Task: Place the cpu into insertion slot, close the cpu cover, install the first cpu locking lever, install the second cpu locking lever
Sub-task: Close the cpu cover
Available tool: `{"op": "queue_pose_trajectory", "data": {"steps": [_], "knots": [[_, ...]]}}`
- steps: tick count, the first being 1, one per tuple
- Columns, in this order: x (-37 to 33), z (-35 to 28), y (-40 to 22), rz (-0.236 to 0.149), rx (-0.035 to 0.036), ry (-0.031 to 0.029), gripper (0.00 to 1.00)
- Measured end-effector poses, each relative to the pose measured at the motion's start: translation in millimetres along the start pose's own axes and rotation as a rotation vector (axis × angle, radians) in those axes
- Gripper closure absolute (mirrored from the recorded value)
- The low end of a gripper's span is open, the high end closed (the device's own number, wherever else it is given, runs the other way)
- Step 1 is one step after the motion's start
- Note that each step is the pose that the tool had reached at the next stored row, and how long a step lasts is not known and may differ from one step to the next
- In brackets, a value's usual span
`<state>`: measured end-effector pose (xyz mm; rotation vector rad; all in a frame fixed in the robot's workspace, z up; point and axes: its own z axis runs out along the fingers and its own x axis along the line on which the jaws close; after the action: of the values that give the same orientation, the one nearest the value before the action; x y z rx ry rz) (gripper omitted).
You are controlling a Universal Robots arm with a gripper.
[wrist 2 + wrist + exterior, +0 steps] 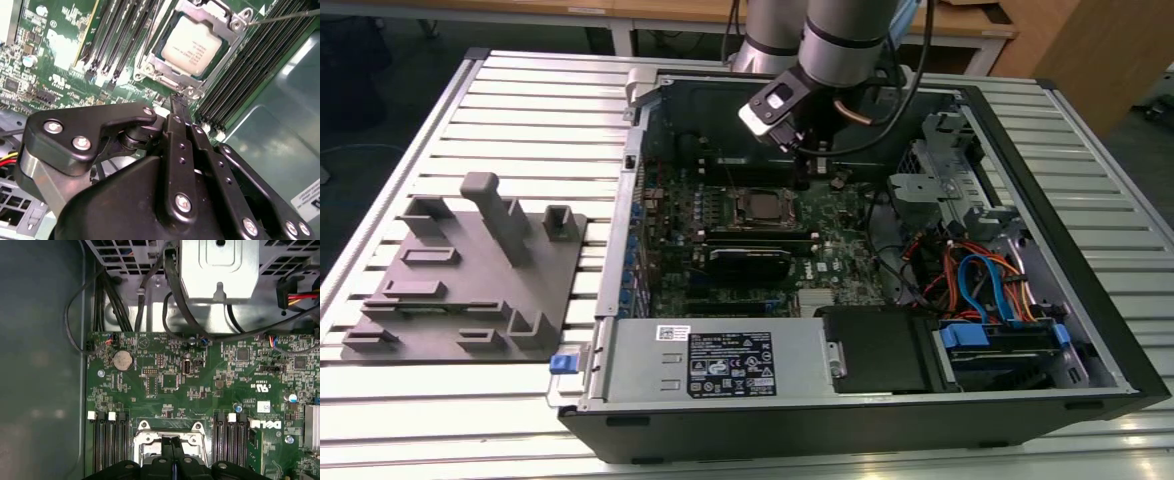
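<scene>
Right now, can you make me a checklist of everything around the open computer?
Surface: slatted silver metal table, holding the open black computer case.
Job's things: small square silver-topped cpu sits in the dark square socket, thin silver cover frame down around it; thin metal lever rod sticks out beside it.
Clutter: grey plastic fixture block on the table.
Grippers: black fingers pressed together, tips by the socket's edge.
Cables: blue and orange cables inside the case.
Surroundings: wooden furniture behind.

The cpu [191, 46] lies framed by the lowered cpu cover [170, 80] (memory slots [120, 40] flank it), the gripper [178, 106], fingers pressed together, mid-frame just beside the cover's edge.
</scene>
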<state>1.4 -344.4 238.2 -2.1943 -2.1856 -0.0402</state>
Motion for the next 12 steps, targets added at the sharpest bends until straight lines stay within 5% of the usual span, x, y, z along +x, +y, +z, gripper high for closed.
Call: {"op": "queue_pose_trajectory", "data": {"steps": [6,12], "knots": [[-1.9,4.7,-15.8,0.0,0.0001,-0.0002,0.89],[-2.1,6.0,-18.6,0.0,0.0001,0.0,0.89]]}}
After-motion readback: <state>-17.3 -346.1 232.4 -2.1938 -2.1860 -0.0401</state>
